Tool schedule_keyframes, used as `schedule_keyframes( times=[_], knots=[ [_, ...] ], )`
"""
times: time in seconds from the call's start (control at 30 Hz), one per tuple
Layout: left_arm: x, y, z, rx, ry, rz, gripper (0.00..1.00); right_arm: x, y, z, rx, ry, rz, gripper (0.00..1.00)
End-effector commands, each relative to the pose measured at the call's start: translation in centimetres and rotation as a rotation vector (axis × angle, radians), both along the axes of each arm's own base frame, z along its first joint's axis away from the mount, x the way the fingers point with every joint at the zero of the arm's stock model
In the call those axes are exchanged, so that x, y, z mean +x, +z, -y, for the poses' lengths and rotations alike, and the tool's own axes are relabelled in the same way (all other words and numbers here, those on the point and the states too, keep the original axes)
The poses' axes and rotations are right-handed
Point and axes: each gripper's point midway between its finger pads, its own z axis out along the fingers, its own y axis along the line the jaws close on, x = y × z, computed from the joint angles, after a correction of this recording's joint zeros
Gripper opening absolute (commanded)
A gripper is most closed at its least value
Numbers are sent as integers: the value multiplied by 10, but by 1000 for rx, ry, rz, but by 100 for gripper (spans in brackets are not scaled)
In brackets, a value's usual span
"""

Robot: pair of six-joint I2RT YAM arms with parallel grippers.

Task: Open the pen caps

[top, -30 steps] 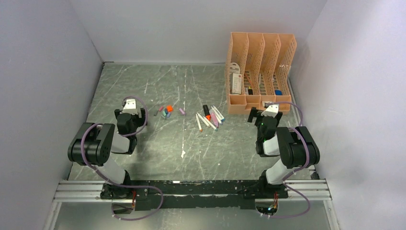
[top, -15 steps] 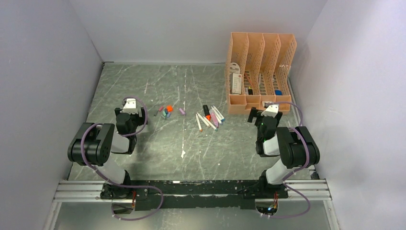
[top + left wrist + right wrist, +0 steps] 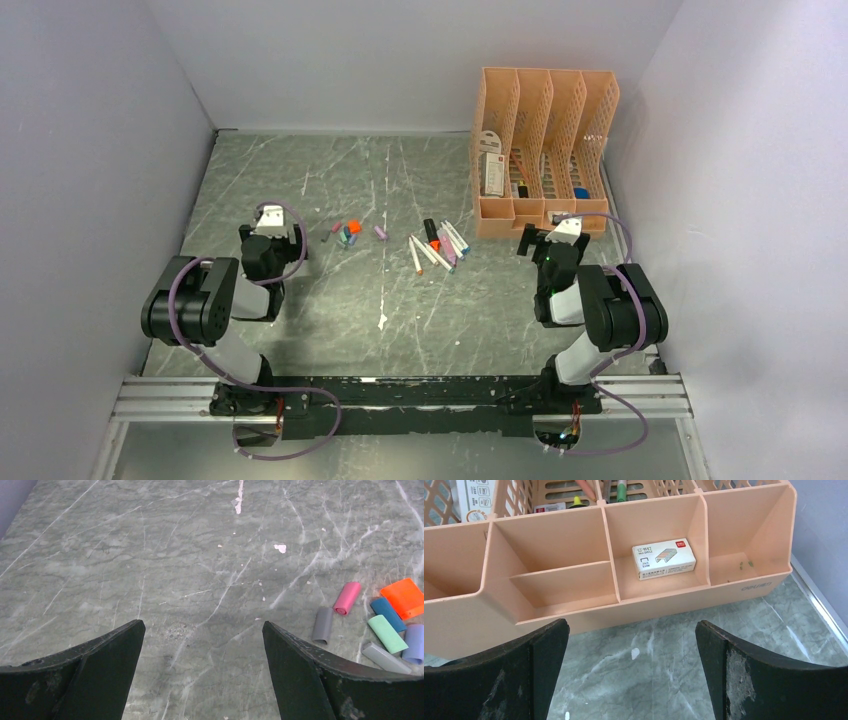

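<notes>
Top external view: left end effector point(image 3: 272, 232) and right end effector point(image 3: 550, 234) released, empty; check slim white pens point(image 3: 438, 246) at centre, beside loose coloured plastic caps point(image 3: 347, 233), for unremoved caps.

No visible change from before.

Noted pen caps point(image 3: 387, 633) detached, lying on their sides in a tight cluster: pink, grey, orange, blue, mint, lavender. Found one purple cap point(image 3: 381, 232) slightly apart. Recorded pens point(image 3: 437, 247) fanned flat nearby, right of the caps.
</notes>
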Motion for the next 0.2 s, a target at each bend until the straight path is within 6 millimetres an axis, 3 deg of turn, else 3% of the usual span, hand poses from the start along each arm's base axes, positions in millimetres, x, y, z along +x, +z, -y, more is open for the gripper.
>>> schedule_keyframes(
  times=[0.0,0.17],
  knots=[
    [9,16,2,-8,-22,61,100,5,6,0,-15,-3,23,100],
    [9,16,2,-4,-20,65,100,4,6,-2,-14,6,24,100]
  ],
)
